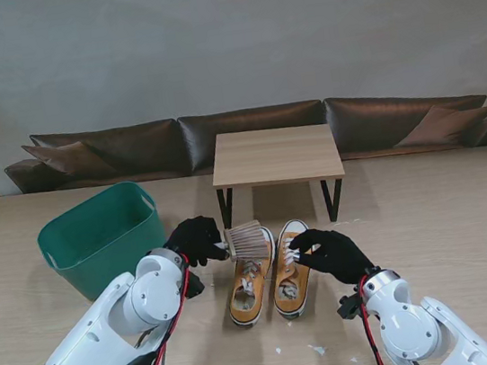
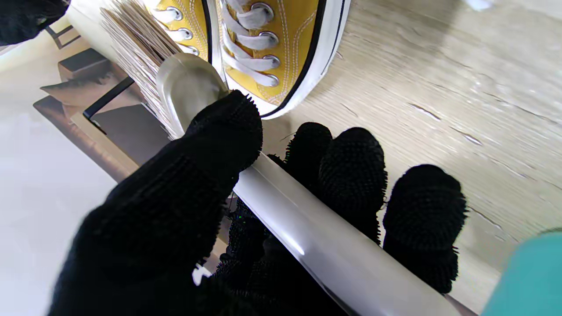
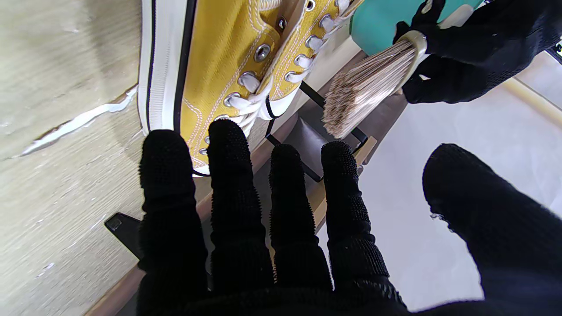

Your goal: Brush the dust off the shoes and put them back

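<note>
Shoes (image 1: pixel 268 274), a yellow pair with white laces and soles, lie side by side on the wooden table (image 1: pixel 448 217), toes pointing away from me, and everything else is placed from them. Nearest to me of them, white flecks (image 1: pixel 317 349) are scattered on the wood, which I judge to be brushed-off or loose debris. Just right of the pair, the right hand (image 1: pixel 331 254) rests with its fingertips (image 3: pixel 226 136) at the side of the right shoe near the laces, fingers straight and slightly spread, not wrapped around anything; it seems to be steadying the shoe. At the far left of the pair, the left hand (image 1: pixel 195 239) is clamped on the pale handle of the brush (image 1: pixel 247 239), whose bristles sit over the left shoe's toe. Left of the shoes stands a green tub (image 1: pixel 101 234); beyond them, a small wooden table (image 1: pixel 278 155). Brushing looks under way, the putting back not yet done.
</note>
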`<move>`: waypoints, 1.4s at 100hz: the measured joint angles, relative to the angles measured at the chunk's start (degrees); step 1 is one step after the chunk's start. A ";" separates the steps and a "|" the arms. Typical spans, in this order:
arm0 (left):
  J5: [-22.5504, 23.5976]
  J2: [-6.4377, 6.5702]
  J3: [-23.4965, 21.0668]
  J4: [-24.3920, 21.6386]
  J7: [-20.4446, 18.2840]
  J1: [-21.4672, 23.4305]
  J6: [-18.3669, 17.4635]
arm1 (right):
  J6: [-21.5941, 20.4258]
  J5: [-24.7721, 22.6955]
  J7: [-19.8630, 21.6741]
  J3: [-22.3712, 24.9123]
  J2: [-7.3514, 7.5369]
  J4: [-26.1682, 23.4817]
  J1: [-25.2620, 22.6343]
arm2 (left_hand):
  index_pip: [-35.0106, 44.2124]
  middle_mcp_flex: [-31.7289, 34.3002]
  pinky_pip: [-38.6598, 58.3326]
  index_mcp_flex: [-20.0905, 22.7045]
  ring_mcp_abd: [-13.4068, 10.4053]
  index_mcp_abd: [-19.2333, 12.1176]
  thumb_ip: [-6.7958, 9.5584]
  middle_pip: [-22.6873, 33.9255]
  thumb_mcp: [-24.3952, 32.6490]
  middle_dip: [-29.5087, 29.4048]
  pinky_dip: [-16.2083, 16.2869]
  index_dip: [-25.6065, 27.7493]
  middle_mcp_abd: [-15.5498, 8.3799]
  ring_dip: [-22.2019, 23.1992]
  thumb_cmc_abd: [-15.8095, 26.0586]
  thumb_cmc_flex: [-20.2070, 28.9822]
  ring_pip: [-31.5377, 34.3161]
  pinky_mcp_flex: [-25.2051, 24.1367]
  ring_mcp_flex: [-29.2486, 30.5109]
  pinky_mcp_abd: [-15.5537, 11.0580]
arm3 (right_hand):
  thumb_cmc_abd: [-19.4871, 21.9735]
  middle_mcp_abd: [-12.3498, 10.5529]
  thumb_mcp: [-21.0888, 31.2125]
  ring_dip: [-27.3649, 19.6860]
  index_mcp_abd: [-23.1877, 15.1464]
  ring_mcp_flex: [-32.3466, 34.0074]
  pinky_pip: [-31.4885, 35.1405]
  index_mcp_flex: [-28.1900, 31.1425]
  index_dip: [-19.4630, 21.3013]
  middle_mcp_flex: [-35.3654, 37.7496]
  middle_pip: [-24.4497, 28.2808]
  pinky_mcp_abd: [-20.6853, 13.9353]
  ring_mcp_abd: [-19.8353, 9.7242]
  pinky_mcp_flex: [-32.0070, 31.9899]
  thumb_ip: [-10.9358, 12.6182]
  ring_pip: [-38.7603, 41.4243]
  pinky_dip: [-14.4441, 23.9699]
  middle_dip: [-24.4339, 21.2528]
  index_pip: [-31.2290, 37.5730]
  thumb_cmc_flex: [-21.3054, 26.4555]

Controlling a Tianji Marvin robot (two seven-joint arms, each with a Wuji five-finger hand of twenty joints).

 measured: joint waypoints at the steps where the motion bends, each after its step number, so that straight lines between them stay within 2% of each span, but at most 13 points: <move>1: -0.05 -0.10 0.25 0.34 0.10 -0.26 -0.01 | 0.00 0.01 0.00 0.00 0.00 0.01 0.01 | 0.00 0.00 0.00 0.00 0.00 0.00 0.00 0.00 0.00 0.00 0.00 0.00 0.00 0.00 0.00 0.00 0.00 0.00 0.00 0.00 | 0.00 0.00 0.00 0.00 0.00 0.00 0.00 0.00 0.00 0.00 0.00 0.00 0.00 0.00 0.00 0.00 0.00 0.00 0.00 0.00; 14: -0.59 -1.23 2.72 4.40 0.56 -2.88 -0.02 | 0.00 0.20 -0.09 0.01 -0.04 0.20 0.11 | 0.00 0.00 0.00 0.01 0.00 0.00 0.00 -0.02 0.00 0.00 0.00 0.00 0.00 0.00 -0.01 0.01 0.00 0.00 0.00 0.00 | 0.00 0.01 0.00 0.00 0.01 0.00 0.00 0.00 0.00 0.00 0.00 0.00 0.00 0.00 0.00 0.00 0.00 0.00 0.00 0.00; 25: -0.36 -1.67 4.03 7.00 0.58 -4.17 0.02 | -0.02 0.28 -0.11 0.01 -0.06 0.36 0.20 | 0.00 0.00 0.00 0.01 0.00 0.00 0.00 -0.03 0.00 0.00 0.00 -0.01 0.00 0.00 -0.01 0.10 0.00 0.00 0.00 0.01 | 0.00 0.01 0.00 0.00 0.02 0.00 0.00 0.00 0.00 0.00 0.00 0.00 0.00 0.00 0.00 0.00 0.00 0.00 0.00 0.00; 42: 0.51 -1.75 3.98 9.04 -0.46 -4.53 0.80 | -0.05 0.47 0.09 0.00 -0.06 0.51 0.30 | 0.00 0.00 0.00 0.01 0.00 0.05 0.00 -0.06 0.00 0.00 -0.01 -0.01 0.02 0.00 -0.12 0.37 0.00 0.00 0.00 0.02 | 0.00 0.02 0.00 0.00 0.02 0.00 0.00 0.00 0.00 0.00 0.00 0.00 0.00 0.00 0.01 0.00 0.00 0.00 0.00 0.00; 53: 2.25 -1.70 2.46 8.96 -0.89 -3.69 1.63 | -0.05 0.53 0.24 -0.14 -0.04 0.65 0.40 | 0.00 0.00 0.00 0.01 0.01 0.05 0.00 -0.06 -0.01 0.00 -0.01 -0.01 0.02 0.00 -0.12 0.38 -0.01 0.00 0.00 0.02 | 0.00 0.05 0.00 0.00 0.02 0.00 0.00 0.00 0.00 0.00 0.00 0.00 0.00 0.00 0.01 0.00 0.00 0.00 0.00 0.00; 90: 9.48 0.66 -4.74 2.25 -3.01 3.35 2.24 | -0.04 0.64 0.74 -0.36 0.00 0.69 0.41 | 0.00 0.01 0.00 0.02 0.01 0.05 0.00 -0.06 -0.01 0.00 -0.02 -0.01 0.02 0.00 -0.12 0.48 -0.03 0.00 0.00 0.02 | 0.00 0.11 0.00 0.00 0.03 0.00 0.00 0.00 0.00 0.00 0.00 0.00 0.00 0.00 0.01 0.00 0.00 0.00 0.00 0.00; 114: 9.70 1.80 -7.22 -3.41 -3.56 6.70 1.38 | 0.48 0.58 0.31 -0.35 -0.08 0.74 0.52 | 0.00 0.02 0.00 0.02 0.01 0.07 0.00 -0.07 -0.01 0.00 -0.02 -0.03 0.03 0.00 -0.41 0.92 -0.03 0.00 0.00 0.03 | 0.00 0.11 0.00 0.00 0.08 0.00 0.00 0.00 0.00 0.00 0.00 0.00 0.00 0.00 0.01 0.00 0.00 0.00 0.01 0.00; 130: 8.82 1.97 -7.12 -6.52 -3.79 7.39 -0.67 | 0.92 0.47 -0.33 0.06 -0.20 0.74 0.62 | 0.00 0.04 0.00 0.04 0.01 0.08 0.00 -0.07 -0.01 0.00 -0.02 -0.03 0.04 0.00 -0.41 0.93 -0.03 0.00 0.00 0.04 | 0.00 0.12 0.00 0.00 0.11 0.00 0.00 0.00 0.00 0.00 0.00 0.00 0.00 0.00 0.01 0.00 0.00 0.00 0.01 -0.01; 140: 6.63 2.01 -5.98 -7.57 -3.85 6.95 -1.96 | 1.08 0.45 -0.59 0.34 -0.27 0.74 0.72 | 0.00 0.05 0.00 0.04 0.01 0.08 0.00 -0.07 -0.01 0.00 -0.02 -0.03 0.04 0.00 -0.41 0.93 -0.03 0.00 0.00 0.05 | 0.00 0.12 0.00 0.00 0.14 0.00 0.00 0.00 0.00 0.00 0.00 0.00 0.01 0.00 0.01 0.01 0.00 0.00 0.01 -0.01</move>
